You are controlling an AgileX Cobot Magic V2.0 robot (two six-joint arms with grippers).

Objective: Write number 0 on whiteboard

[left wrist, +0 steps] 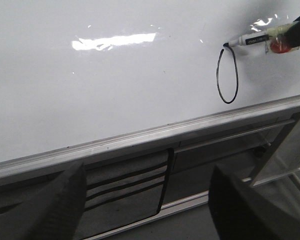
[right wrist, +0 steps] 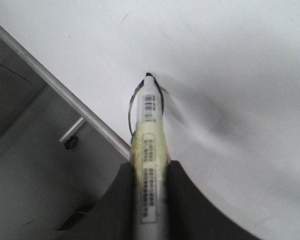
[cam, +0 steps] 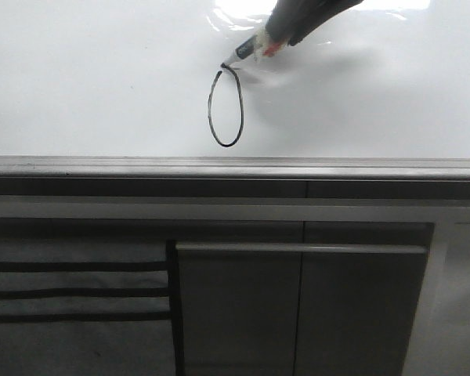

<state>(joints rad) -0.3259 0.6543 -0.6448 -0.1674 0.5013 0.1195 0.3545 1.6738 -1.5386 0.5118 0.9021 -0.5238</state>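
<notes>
Three views of one scene. Front view: set back, facing forward and level, showing the whiteboard (cam: 102,78) across the upper half, its metal edge strip (cam: 235,166) in the middle, dark cabinet panels (cam: 298,305) below. Left wrist view: off to one side and farther away, looking at an angle across the whiteboard (left wrist: 115,90), with the edge strip (left wrist: 155,134) running slantwise and two dark fingers (left wrist: 60,210) at the near edge. Right wrist view: very close, sighting straight down the marker (right wrist: 149,150) toward its tip on the board. Shared by all three: the drawn oval (cam: 225,107), the marker, the board's edge strip.
</notes>
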